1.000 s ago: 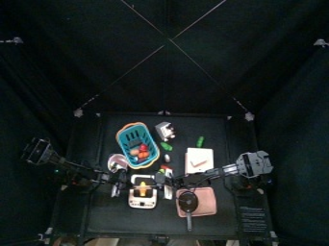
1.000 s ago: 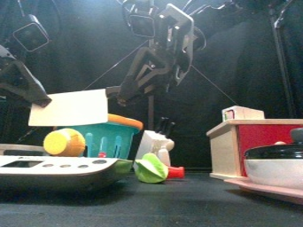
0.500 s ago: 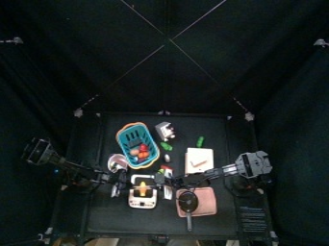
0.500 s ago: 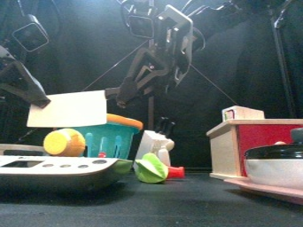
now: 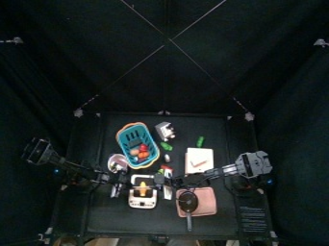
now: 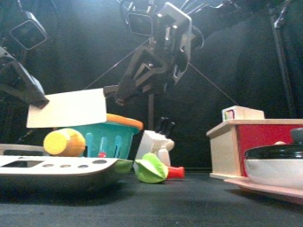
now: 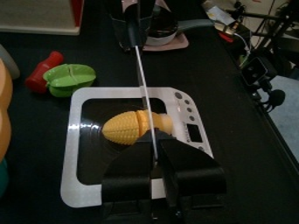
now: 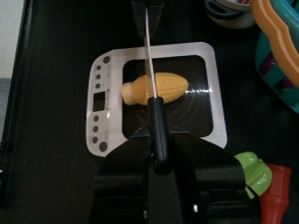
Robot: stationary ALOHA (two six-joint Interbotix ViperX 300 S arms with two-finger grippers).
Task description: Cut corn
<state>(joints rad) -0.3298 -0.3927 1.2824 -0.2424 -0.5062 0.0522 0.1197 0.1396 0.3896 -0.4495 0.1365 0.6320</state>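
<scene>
Since a second ago we see almost nothing shift; both arms stay low over the white board [image 7: 87, 144]. The corn [image 7: 135, 126] lies on its side in the board's middle. Our left gripper [image 7: 162, 168] is clenched on a thin knife [image 7: 140, 79], its blade held above the cob. The right gripper [image 8: 156, 156] grasps the same knife [image 8: 151, 61] by its handle. On the surface [image 7: 222, 87] beside the board lies a green piece [image 7: 68, 75].

No text, brand or number can be read anywhere in these views. The white scale [image 7: 122, 140] carries a column of small dark round marks along one edge, seen in both wrist views, but none resolves into a letter or figure. The knife blade [image 6: 69, 108] in the front view shows a blank face.
</scene>
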